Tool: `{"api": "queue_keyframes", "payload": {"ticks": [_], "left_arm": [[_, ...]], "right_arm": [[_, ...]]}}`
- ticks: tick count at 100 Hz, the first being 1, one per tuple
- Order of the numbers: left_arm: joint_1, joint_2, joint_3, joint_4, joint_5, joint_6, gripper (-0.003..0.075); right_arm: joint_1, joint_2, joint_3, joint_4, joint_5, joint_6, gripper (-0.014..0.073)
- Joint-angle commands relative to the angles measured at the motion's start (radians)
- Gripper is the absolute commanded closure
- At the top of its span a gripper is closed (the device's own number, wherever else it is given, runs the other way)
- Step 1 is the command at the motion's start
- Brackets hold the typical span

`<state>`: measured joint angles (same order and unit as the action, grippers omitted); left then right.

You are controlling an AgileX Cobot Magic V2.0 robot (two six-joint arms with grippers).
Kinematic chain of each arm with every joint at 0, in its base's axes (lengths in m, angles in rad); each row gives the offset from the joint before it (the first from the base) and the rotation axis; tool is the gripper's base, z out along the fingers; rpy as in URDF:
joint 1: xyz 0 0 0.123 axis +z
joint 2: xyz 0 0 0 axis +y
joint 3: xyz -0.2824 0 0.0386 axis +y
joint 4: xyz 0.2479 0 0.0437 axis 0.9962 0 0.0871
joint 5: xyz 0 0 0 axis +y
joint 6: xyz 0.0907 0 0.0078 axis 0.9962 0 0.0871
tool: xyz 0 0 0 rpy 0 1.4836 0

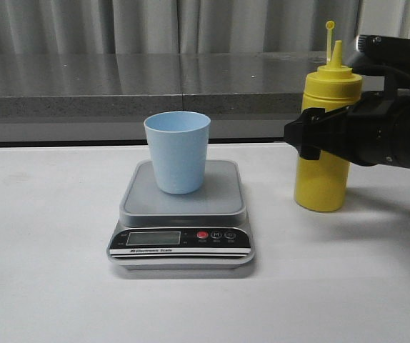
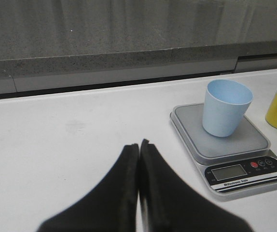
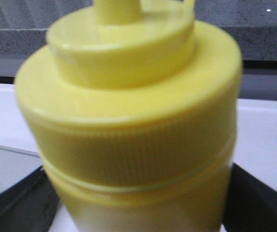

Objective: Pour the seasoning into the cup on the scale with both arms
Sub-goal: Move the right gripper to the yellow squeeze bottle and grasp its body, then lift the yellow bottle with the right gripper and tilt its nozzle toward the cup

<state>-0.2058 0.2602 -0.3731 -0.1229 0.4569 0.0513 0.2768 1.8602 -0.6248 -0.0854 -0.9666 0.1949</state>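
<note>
The pale blue cup (image 1: 177,150) stands upright on the grey platform of the scale (image 1: 223,196), mid-table. To its right the yellow seasoning bottle (image 1: 321,182) stands on the table, its tethered cap off the nozzle. My right gripper (image 1: 311,134) reaches in from the right and is shut on the bottle's upper body. In the right wrist view the bottle (image 3: 129,96) fills the frame between the fingers (image 3: 13,203). My left gripper (image 2: 139,143) is shut with nothing in it, over bare table to the left of the scale (image 2: 235,145) and cup (image 2: 225,106), and is out of the front view.
A grey stone ledge (image 1: 119,93) runs along the back of the white table (image 1: 48,250), with curtains behind it. The scale's black panel with display and red button (image 1: 202,235) faces the front edge.
</note>
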Motion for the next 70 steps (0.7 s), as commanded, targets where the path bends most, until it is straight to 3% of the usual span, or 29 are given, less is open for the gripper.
{"api": "queue_keyframes", "payload": {"ticks": [1,21,28,70], "left_arm": [[0.003,0.009,-0.027,-0.013,-0.076,-0.009,0.0741],[0.003,0.009,-0.027,-0.013,-0.076,-0.009,0.0741],[0.003,0.009,-0.027,-0.013,-0.076,-0.009,0.0741],[0.003,0.009,-0.027,-0.013,-0.076,-0.009,0.0741]], "right_arm": [[0.0,-0.032,-0.031,-0.012,-0.093,0.0,-0.0041],[0.0,-0.032,-0.037,-0.007,-0.097,0.0,-0.0034],[0.0,-0.032,-0.037,-0.007,-0.096,0.0,0.0011],[0.0,-0.039,-0.037,-0.007,-0.17,-0.006,0.062]]}}
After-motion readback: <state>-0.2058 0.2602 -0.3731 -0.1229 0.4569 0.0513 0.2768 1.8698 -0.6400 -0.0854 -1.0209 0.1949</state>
